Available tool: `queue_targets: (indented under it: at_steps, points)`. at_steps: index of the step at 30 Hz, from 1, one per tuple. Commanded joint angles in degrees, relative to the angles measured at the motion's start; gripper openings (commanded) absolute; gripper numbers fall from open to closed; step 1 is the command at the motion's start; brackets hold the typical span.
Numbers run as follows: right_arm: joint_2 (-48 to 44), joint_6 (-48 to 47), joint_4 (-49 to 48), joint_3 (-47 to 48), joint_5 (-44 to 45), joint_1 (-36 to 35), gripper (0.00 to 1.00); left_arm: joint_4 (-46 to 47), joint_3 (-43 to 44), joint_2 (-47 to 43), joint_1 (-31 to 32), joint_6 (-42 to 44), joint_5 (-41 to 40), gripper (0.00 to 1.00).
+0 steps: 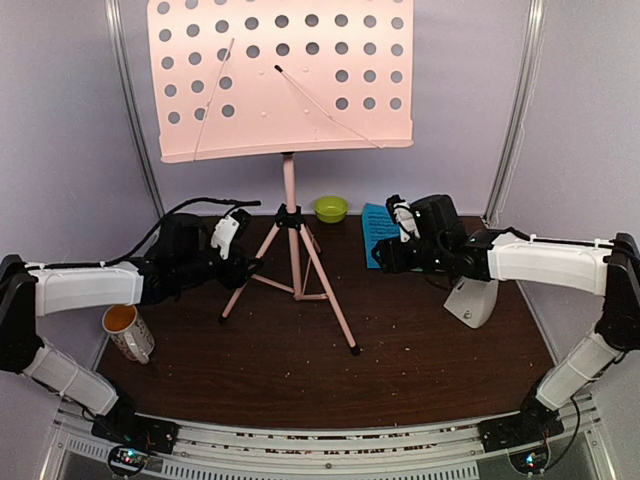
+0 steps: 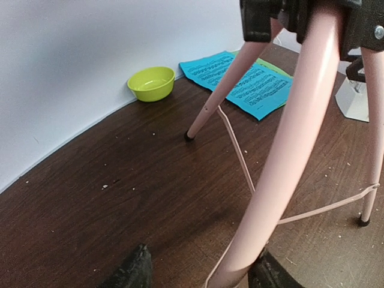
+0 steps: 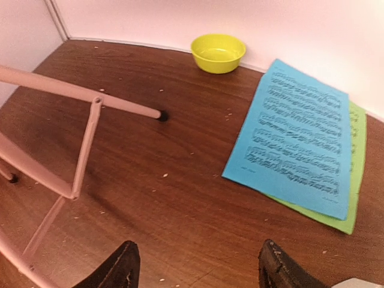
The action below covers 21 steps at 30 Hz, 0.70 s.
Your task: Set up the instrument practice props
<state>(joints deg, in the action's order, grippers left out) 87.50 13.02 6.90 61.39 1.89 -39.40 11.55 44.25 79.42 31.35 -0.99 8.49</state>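
The pink perforated music stand (image 1: 280, 75) stands upright on its tripod at the middle back of the table. My left gripper (image 1: 245, 268) is open around the tripod's left leg (image 2: 288, 150); the leg lies against the right-hand finger (image 2: 270, 273), with a wide gap to the other. The blue sheet (image 3: 297, 135) lies flat on the green sheet (image 3: 354, 180) at the back right. My right gripper (image 3: 198, 276) is open and empty above the table, just in front of the sheets. The white metronome (image 1: 472, 300) stands on the right, partly under my right arm.
A lime-green bowl (image 1: 331, 208) sits against the back wall behind the stand. A white mug (image 1: 128, 330) with a yellow inside stands at the left edge under my left arm. The tripod's other legs (image 3: 90, 102) spread across the table's middle. Crumbs dot the dark wood.
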Motion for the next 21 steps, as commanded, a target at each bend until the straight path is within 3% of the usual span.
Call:
queue_targets:
  at_steps: [1,4,11,15,21]
  points:
    - [5.6,-10.8,12.0,7.6,16.3,-1.1,0.68,0.2,1.0,-2.0,0.1,-1.4,-5.1,0.56]
    - [9.8,-15.6,12.6,8.9,21.4,-2.0,0.68,0.5,0.9,-2.5,0.1,-1.5,-6.2,0.57]
    - [16.7,-22.5,9.5,9.3,22.0,-2.1,0.68,-0.1,2.0,-2.5,0.1,-1.4,-6.5,0.57]
    - [21.3,-25.3,9.1,13.1,23.6,-2.1,0.68,-0.2,2.2,-2.6,0.0,-1.4,-6.6,0.57]
    - [29.7,-28.1,15.9,22.9,24.7,-2.1,0.67,-0.9,2.3,-3.4,0.1,-1.0,-7.3,0.58]
